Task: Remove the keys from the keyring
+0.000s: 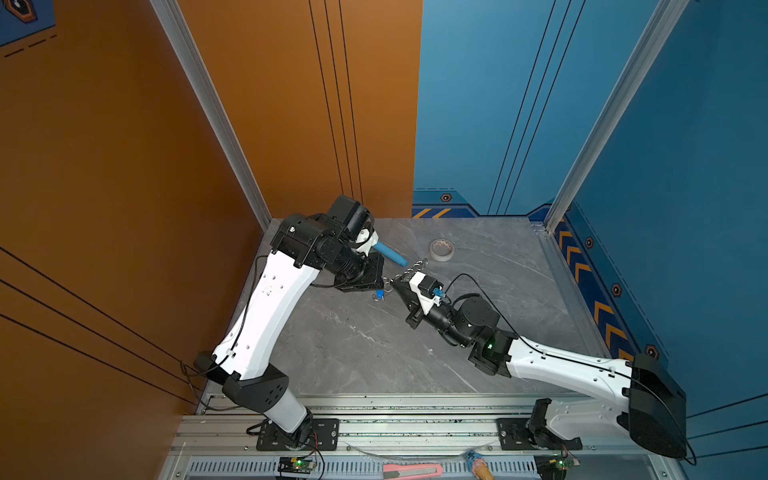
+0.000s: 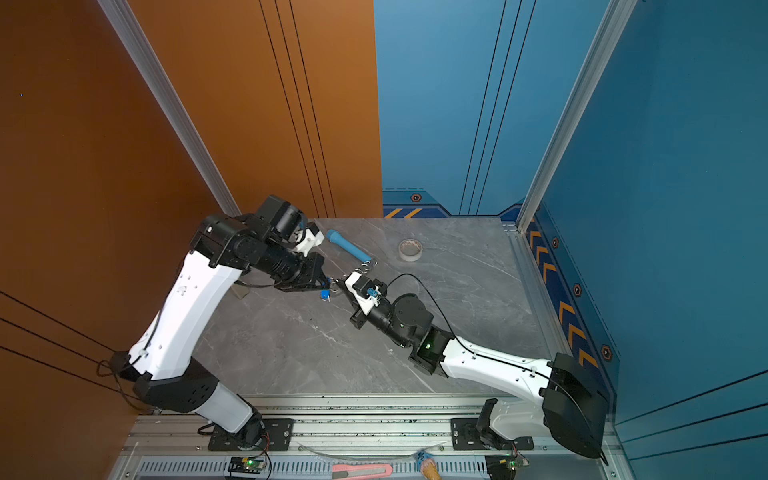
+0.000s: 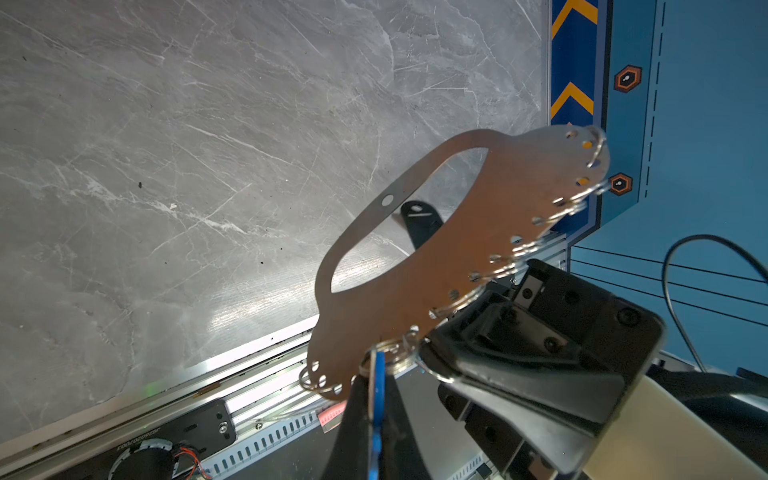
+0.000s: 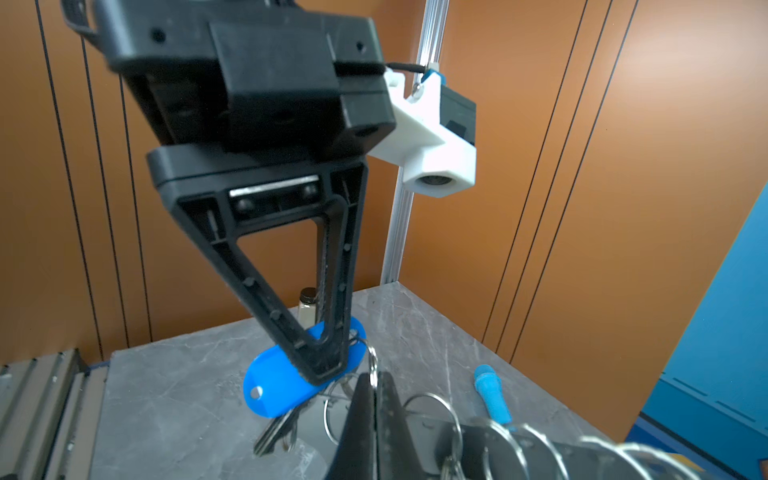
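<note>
left claw (image 4: 322,370) pinched shut on blue tag (image 4: 274,386) of keys (image 4: 272,434); right claw (image 3: 430,345) clamped on keyring (image 3: 478,216) edge, both over counter (image 1: 353,345). plate likely stiff, slick; keys light, dangly: grip tag, not blades.

A grey marble-patterned tabletop (image 1: 357,357) sits in a corner booth — an orange wall (image 1: 104,166) stands left and behind, a blue wall (image 1: 478,104) behind and right. Thin black lines run down both. An aluminium post (image 1: 208,104) rises at each rear corner. Orange chevrons (image 1: 582,268) on dark blue line the blue wall's base — an aluminium rail (image 1: 415,432) edges the front.
</note>
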{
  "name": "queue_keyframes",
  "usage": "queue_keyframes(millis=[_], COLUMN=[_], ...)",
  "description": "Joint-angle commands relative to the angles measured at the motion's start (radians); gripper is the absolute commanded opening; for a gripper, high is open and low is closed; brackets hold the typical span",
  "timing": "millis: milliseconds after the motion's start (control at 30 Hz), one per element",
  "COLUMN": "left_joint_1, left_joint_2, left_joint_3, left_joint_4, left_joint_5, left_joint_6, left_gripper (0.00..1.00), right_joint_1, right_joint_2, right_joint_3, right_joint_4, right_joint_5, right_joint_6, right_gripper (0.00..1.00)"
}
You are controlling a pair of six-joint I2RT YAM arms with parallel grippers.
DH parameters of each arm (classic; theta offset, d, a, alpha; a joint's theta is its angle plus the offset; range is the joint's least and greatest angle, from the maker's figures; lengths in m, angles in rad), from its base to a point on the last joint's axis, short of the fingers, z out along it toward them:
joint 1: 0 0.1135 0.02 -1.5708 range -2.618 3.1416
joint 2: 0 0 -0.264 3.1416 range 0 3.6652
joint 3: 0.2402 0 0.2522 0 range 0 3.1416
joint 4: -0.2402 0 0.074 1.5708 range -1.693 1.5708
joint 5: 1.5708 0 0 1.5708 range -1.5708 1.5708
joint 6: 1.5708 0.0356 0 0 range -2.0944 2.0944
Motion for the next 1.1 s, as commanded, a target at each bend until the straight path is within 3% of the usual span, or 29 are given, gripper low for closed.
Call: queue_keyframes(millis=[0,67,333,767,1067], left_joint_1=[-0.018,-0.025,-0.029,-0.034,0.012], left_joint_2=[0.017,0.011,-0.018,-0.038,-0.075], left_joint_3=[-0.017,-0.024,-0.043,-0.012,-0.102], left_joint_4=[-0.022,0.010,0.099,0.157,0.178], left_joint_5=[0.034,0.057,0.071,0.032,0.018], left_joint_6=[-0.033,-0.053,-0.109,-0.127,-0.139], left_gripper=[0.00,0.00,0.00,0.00,0.00], right_joint_1=[-0.025,-0.056,-0.128,-0.191,-0.199], right_joint_2=[0.001,0.019,0.041,0.088,0.099], right_joint_3=[0.016,-0.001,-0.028,-0.083,-0.084], right_joint_4=[0.216,0.270,0.367,0.430,0.461], right_joint_5=[-0.025,-0.014,0.013,0.016,-0.028], right_joint_6=[0.148,0.245,0.441,0.560,0.583], right_gripper=[0.00,0.00,0.00,0.02,0.02])
